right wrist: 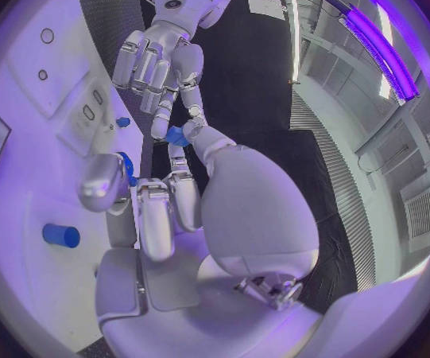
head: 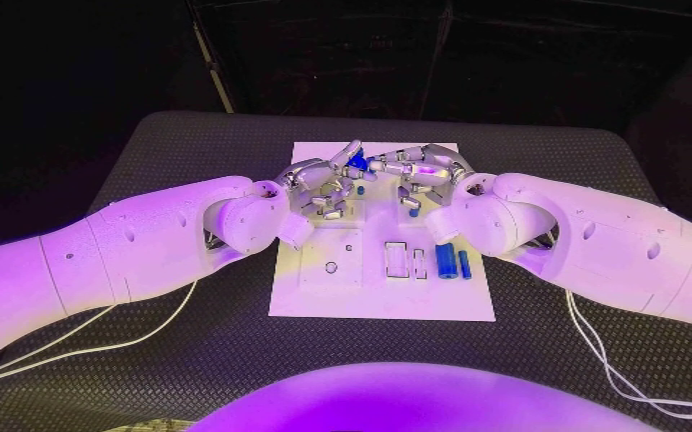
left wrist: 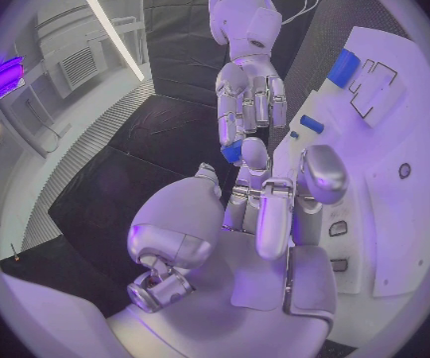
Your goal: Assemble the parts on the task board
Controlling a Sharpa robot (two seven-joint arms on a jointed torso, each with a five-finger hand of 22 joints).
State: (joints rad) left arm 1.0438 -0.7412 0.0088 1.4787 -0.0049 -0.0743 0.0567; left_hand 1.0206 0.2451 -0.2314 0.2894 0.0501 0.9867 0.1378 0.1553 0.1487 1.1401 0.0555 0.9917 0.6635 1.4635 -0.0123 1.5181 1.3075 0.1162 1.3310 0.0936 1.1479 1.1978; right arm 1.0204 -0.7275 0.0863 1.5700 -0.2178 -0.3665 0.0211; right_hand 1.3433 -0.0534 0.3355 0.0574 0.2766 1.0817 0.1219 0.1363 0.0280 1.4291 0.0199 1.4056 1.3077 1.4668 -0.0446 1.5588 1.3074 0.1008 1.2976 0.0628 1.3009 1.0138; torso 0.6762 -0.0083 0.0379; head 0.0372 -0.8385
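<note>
Head view: board (head: 378, 297), white, mid table (head: 173, 152). Both hands meet over its far end. Left hand (head: 320, 184) and right hand (head: 418, 174) fingertip to fingertip, a small blue part (head: 355, 161) pinched between them; which hand really holds it, can't tell. Two blue parts (head: 454, 260) lie on board nr right forearm, clear of both hands. Left wrist view: same blue part (left wrist: 233, 151) at the touching fingertips.

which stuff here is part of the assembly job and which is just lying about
Job: task board; blue part held between left hand and right hand; blue cylinders on the board.
Lying about: white cables on black table.
</note>
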